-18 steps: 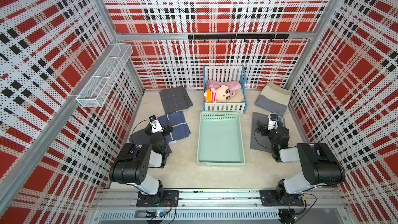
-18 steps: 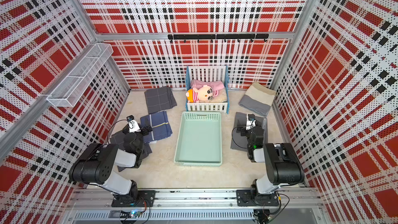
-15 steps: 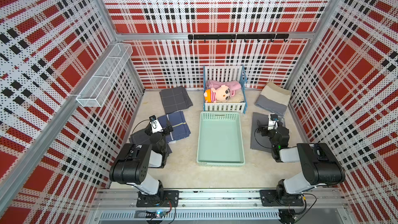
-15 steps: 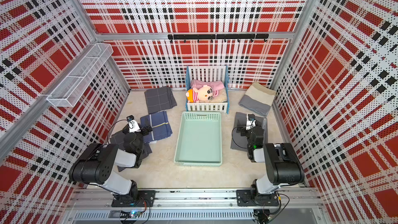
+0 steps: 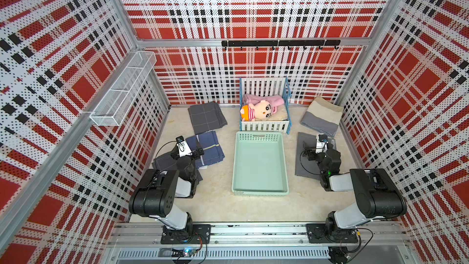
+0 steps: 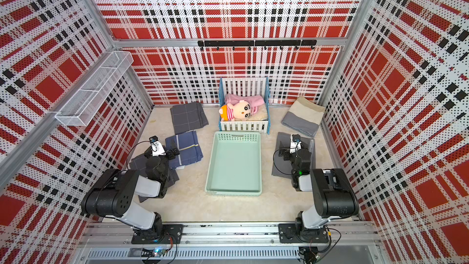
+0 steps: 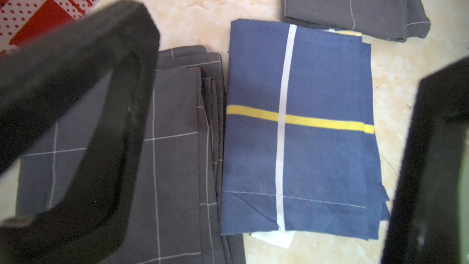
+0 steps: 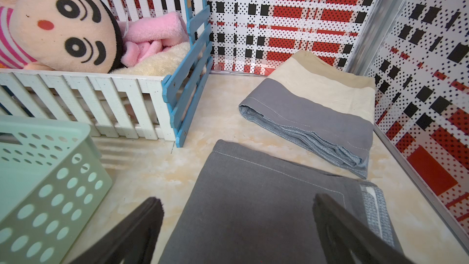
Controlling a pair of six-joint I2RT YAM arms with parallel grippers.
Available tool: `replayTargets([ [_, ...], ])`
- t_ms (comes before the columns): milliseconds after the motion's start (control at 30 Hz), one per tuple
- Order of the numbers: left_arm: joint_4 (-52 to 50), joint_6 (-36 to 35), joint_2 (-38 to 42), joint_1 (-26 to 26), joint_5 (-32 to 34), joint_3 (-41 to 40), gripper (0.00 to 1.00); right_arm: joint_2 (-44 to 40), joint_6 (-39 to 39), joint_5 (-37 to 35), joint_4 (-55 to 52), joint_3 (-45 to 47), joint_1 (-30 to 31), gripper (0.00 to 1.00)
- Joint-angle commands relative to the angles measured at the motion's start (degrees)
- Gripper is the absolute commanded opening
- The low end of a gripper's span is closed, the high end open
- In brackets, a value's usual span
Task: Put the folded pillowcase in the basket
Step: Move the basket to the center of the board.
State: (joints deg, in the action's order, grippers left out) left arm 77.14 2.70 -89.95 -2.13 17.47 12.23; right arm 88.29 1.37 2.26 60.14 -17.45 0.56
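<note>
Basket [image 5: 258,137]: sits at frame centre in both top views, empty, on the floor just below the crib [image 5: 264,126] with the doll [image 5: 262,109] in it.

Five folded cloths, all flat on the floor and outside the basket; cannot tell which is the pillowcase. Left of the basket: blue cloth [image 5: 212,146], touching a checked cloth [image 5: 163,162] at its lower left. Second checked cloth [image 5: 206,118] above those two, near the back wall. Right of the basket: grey cloth [image 5: 303,173]. Beige cloth [image 5: 323,115] just above it, against the right wall.

Left gripper [image 5: 198,150]: hangs over the line where the blue cloth and the checked cloth meet, jaws spread wide, grips nothing. In the left wrist view, both cloths show between the fingers.

Right gripper [image 8: 237,203]: hangs over the upper end of the grey cloth, jaws spread wide too, grips nothing. The fingertips do not touch the cloth.
</note>
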Motion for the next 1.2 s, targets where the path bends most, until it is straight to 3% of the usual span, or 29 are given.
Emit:
replayTargets([
  [0,1.1,-0.3,0.1,-0.3,0.7,0.2,0.99,0.0,0.7,-0.5,0.5,-0.3,-0.1,1.00],
  [433,1.1,-0.4,0.1,-0.2,0.6,0.2,0.99,-0.1,1.1,-2.3,0.1,-0.5,-0.1,1.00],
  [500,1.2,-1.3,1.1,-1.5,1.9,0.1,0.99,-3.2,3.3,-9.1,-13.8,-8.4,0.6,1.00],
  [567,-2.2,-3.5,4.3,-3.5,3.4,0.6,0.99,-2.4,12.9,-20.0,-47.3,-24.0,0.8,1.00],
  [600,-6.3,-4.5,6.8,-5.2,6.1,1.9,0.99,1.1,15.6,-21.2,-62.1,-33.9,0.6,1.00],
  [667,-14.5,-5.8,11.2,-8.4,12.3,5.8,0.99,7.1,15.8,-18.9,-75.7,-45.2,1.3,1.00],
  [733,-22.3,-3.4,14.9,-10.7,19.9,10.9,0.99,6.5,15.4,-17.2,-77.3,-47.0,3.1,1.00],
  [833,-40.6,2.0,18.5,-11.5,21.9,22.5,0.99,-0.2,15.6,-19.1,-76.9,-46.0,5.6,1.00],
  [933,-63.9,15.1,18.4,-10.9,24.0,36.3,0.99,-6.7,19.1,-18.3,-77.7,-46.1,5.7,1.00],
  [967,-74.9,22.0,17.7,-9.8,23.5,41.5,0.99,-8.9,23.8,-20.0,-76.6,-44.5,5.7,1.00],
  [1033,-83.4,30.6,16.5,-6.1,20.7,45.1,0.99,-12.5,34.0,-19.9,-76.3,-41.2,5.0,1.00],
  [1067,-84.6,35.4,16.2,-2.9,14.6,44.4,0.99,-13.7,34.4,-15.1,-75.5,-40.0,4.1,1.00],
  [1100,-83.3,36.5,16.2,1.3,3.9,42.7,0.98,-14.3,32.7,-8.3,-73.7,-38.9,3.4,1.00],
  [1167,-76.8,38.5,16.8,6.4,-10.5,37.9,0.60,-14.0,28.5,-0.4,-72.7,-38.2,3.7,0.75],
])
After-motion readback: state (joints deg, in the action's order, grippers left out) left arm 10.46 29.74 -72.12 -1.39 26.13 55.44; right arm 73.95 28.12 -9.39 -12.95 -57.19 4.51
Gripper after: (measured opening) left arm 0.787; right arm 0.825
